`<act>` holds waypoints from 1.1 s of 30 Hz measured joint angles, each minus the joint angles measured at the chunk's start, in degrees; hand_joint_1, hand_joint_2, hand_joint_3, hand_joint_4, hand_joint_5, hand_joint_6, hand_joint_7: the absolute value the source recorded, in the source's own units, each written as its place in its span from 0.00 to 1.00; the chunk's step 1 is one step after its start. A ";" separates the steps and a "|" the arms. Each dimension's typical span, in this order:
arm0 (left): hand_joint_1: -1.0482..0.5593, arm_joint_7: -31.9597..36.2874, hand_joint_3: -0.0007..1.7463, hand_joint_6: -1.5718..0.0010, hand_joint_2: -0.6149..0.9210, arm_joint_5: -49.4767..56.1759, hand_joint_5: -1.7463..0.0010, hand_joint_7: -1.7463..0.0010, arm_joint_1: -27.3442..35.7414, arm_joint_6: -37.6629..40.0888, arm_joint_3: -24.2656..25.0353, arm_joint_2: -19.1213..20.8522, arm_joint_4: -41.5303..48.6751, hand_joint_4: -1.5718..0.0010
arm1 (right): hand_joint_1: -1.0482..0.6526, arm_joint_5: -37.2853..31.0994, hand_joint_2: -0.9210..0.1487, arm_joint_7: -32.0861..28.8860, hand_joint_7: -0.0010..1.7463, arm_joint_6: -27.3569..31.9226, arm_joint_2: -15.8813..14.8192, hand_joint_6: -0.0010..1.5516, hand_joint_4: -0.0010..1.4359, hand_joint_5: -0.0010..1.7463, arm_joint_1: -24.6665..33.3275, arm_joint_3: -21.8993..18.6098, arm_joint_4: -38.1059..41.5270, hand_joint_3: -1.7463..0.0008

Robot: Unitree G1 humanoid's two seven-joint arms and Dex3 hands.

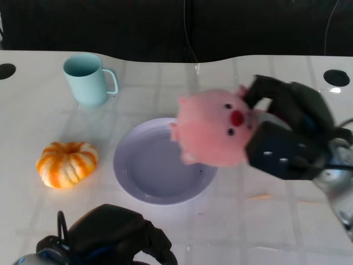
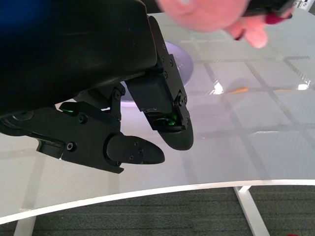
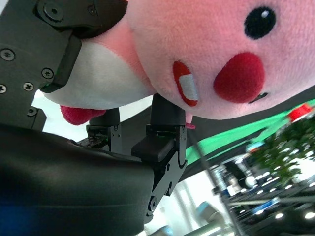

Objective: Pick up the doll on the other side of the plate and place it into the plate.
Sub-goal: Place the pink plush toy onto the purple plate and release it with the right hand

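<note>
My right hand [image 1: 287, 132] grips a pink plush doll [image 1: 215, 128] with a red nose and black eyes, holding it in the air above the right rim of the lavender plate [image 1: 146, 168]. The doll [image 3: 197, 54] fills the right wrist view, with black fingers [image 3: 165, 128] pressed against its white belly. A blurred part of the doll [image 2: 206, 14] also shows in the left wrist view, beyond the plate [image 2: 182, 61]. My left hand [image 1: 113, 234] rests low at the table's near edge, holding nothing, its fingers [image 2: 162, 108] loosely extended.
A mint-green mug [image 1: 87, 78] stands at the back left. A small orange-and-white pumpkin [image 1: 67, 163] lies left of the plate. Two dark round holes [image 1: 336, 77] sit in the white table's far corners. A small orange speck [image 1: 259, 196] lies right of the plate.
</note>
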 measured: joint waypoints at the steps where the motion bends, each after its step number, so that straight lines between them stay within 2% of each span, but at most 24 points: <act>1: 0.49 0.04 0.14 0.30 1.00 0.08 0.29 0.99 -0.04 0.00 -0.06 -0.23 0.03 0.51 | 0.52 -0.31 0.53 0.20 1.00 0.20 0.81 0.49 0.64 1.00 -0.84 0.50 0.35 0.29; 6: 0.49 0.26 0.14 0.31 1.00 0.67 0.29 0.99 -0.11 0.22 -0.38 -0.58 0.18 0.51 | 0.51 -1.55 0.50 0.64 1.00 0.61 4.42 0.50 0.66 1.00 -4.90 2.95 4.02 0.30; 11: 0.49 0.25 0.14 0.30 1.00 0.67 0.27 0.99 -0.29 0.41 -0.40 -0.64 0.18 0.51 | 0.51 -3.65 0.50 -0.26 0.98 -0.25 7.33 0.49 0.63 1.00 -7.87 5.94 10.71 0.34; 15: 0.49 0.26 0.13 0.30 1.00 0.66 0.26 0.99 -0.32 0.35 -0.41 -0.64 0.18 0.52 | 0.53 -3.42 0.50 -0.29 0.99 -0.34 9.28 0.50 0.65 1.00 -9.07 6.23 13.72 0.36; 17: 0.50 0.26 0.14 0.30 1.00 0.63 0.26 0.99 -0.32 0.27 -0.40 -0.64 0.18 0.52 | 0.52 -2.61 0.46 -0.01 0.73 -0.28 10.01 0.51 0.56 0.98 -9.16 6.06 13.93 0.42; 18: 0.49 0.26 0.14 0.30 1.00 0.64 0.26 0.99 -0.32 0.26 -0.41 -0.64 0.18 0.52 | 0.51 -2.18 0.39 0.54 0.58 -0.14 10.35 0.51 0.53 0.89 -9.18 5.98 13.92 0.49; 19: 0.50 0.26 0.13 0.30 1.00 0.64 0.25 0.99 -0.32 0.25 -0.41 -0.64 0.18 0.51 | 0.47 -1.93 0.24 1.57 0.36 0.11 10.55 0.48 0.46 0.68 -9.20 5.97 13.84 0.64; 20: 0.50 0.26 0.13 0.30 1.00 0.65 0.25 0.99 -0.32 0.25 -0.41 -0.64 0.18 0.51 | 0.45 -1.74 0.15 3.02 0.24 0.47 10.60 0.48 0.43 0.58 -9.21 6.01 13.68 0.74; 21: 0.50 0.26 0.13 0.30 1.00 0.65 0.24 0.99 -0.32 0.26 -0.41 -0.64 0.19 0.52 | 0.42 -1.44 0.06 4.80 0.12 1.01 10.57 0.43 0.37 0.46 -9.20 6.08 13.41 0.83; 23: 0.50 0.26 0.13 0.30 1.00 0.66 0.23 0.99 -0.33 0.23 -0.41 -0.64 0.19 0.52 | 0.36 -1.64 0.02 7.87 0.04 1.94 10.05 0.36 0.29 0.34 -9.19 6.67 12.12 0.88; 25: 0.50 0.28 0.13 0.30 1.00 0.64 0.23 0.99 -0.33 0.15 -0.41 -0.64 0.20 0.52 | 0.31 -2.77 0.00 10.05 0.01 2.83 8.89 0.31 0.23 0.28 -9.15 7.90 9.96 0.89; 27: 0.50 0.36 0.13 0.30 1.00 0.59 0.24 0.99 -0.33 -0.01 -0.40 -0.64 0.25 0.53 | 0.29 -3.28 0.00 10.90 0.00 3.30 8.36 0.30 0.21 0.26 -8.94 8.36 8.15 0.89; 33: 0.50 0.59 0.13 0.30 1.00 0.59 0.23 0.99 -0.33 -0.16 -0.40 -0.64 0.37 0.52 | 0.28 -4.05 0.00 13.09 0.01 3.76 6.20 0.33 0.23 0.26 -7.36 8.63 2.58 0.89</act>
